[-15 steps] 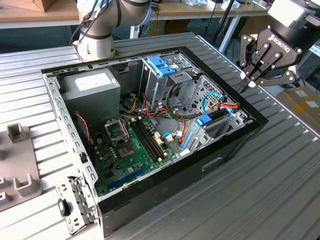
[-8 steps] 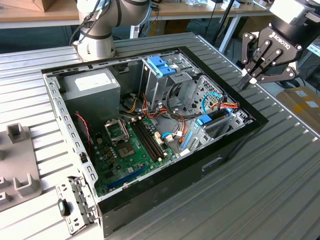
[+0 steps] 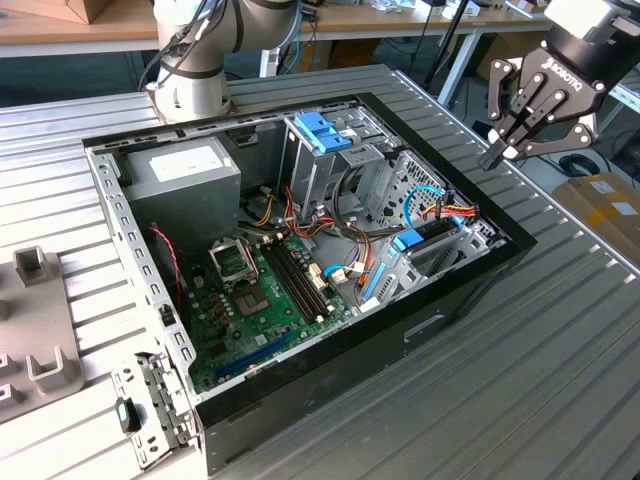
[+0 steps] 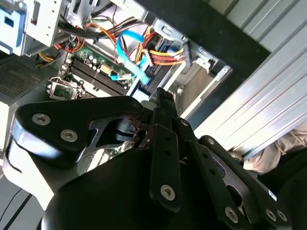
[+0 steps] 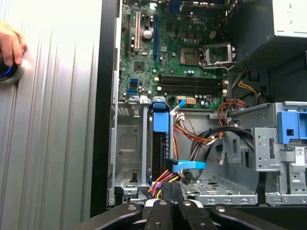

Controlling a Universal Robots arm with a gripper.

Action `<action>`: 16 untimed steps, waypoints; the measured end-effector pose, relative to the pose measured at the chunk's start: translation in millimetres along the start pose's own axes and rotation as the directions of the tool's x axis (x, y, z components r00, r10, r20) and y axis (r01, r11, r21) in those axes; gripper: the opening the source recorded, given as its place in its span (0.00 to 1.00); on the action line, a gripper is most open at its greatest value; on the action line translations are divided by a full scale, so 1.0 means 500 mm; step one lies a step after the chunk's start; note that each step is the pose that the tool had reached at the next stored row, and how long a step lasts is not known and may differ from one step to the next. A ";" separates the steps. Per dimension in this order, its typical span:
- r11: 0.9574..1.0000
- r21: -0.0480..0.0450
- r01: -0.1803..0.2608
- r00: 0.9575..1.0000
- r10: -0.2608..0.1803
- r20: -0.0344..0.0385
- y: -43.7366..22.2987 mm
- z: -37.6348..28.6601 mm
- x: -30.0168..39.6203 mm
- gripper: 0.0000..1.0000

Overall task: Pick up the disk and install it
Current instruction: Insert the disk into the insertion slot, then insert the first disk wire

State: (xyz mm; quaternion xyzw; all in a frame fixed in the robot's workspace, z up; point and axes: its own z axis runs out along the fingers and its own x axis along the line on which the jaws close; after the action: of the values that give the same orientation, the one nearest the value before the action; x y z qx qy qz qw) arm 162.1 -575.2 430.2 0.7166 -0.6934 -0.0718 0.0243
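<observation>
The disk (image 3: pixel 428 236) stands on edge in the drive cage at the open computer case's (image 3: pixel 470 290) right end in the exterior view. It shows as a dark slab with a light-blue carrier frame. In the first wrist view its blue carrier (image 5: pixel 160 122) tops a dark narrow edge, with red, yellow and blue cables at one end. My gripper (image 3: pixel 497 152) hangs above and outside the case's far right rim, shut with nothing between its fingers. Its black fingers meet at the tips in both wrist views (image 4: pixel 160 95) (image 5: pixel 168 186).
The green motherboard (image 3: pixel 260 300) fills the case floor, with a grey power-supply box (image 3: pixel 180 170) at the back left. A blue-latched drive cage (image 3: pixel 322 130) stands behind. A grey fixture (image 3: pixel 35 320) and a metal bracket (image 3: pixel 150 410) lie on the ribbed table. A person's hand (image 5: pixel 9 45) rests beside the case.
</observation>
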 end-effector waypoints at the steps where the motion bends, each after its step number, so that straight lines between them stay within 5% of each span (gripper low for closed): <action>1: 1.000 -0.002 0.000 1.000 0.000 0.000 -0.006 0.000 0.000 0.10; 16: 1.000 -0.003 0.000 1.000 0.000 0.000 -0.012 0.000 0.002 0.10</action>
State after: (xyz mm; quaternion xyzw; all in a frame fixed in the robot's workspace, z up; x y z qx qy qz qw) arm 168.3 -575.7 429.3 0.7164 -0.6934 -0.0731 0.0254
